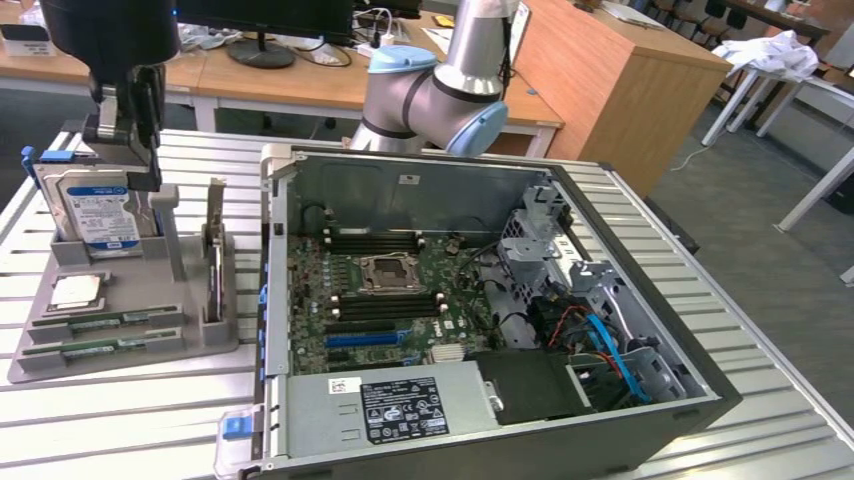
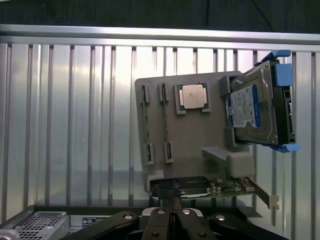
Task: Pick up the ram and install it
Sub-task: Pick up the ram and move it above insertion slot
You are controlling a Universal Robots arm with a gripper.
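Observation:
Two ram sticks [image 1: 96, 322] lie in the front slots of the grey holder tray [image 1: 200, 340] on the exterior view's left. In the wrist view the ram sticks [image 2: 146, 125] appear edge-on as thin strips between small clips. My gripper [image 1: 140, 170] hangs above the back of the tray, close to the hard drive, well above the ram. Seen from the wrist, my gripper [image 2: 172, 202] has its fingers pressed together with nothing between them.
The tray also holds a blue-labelled hard drive [image 1: 104, 215], a square silver CPU [image 1: 76, 291] and an upright expansion card [image 1: 214, 250]. An open computer case [image 1: 694, 395] with the motherboard [image 1: 387, 290] sits to the exterior view's right on the slatted metal table [image 1: 120, 430].

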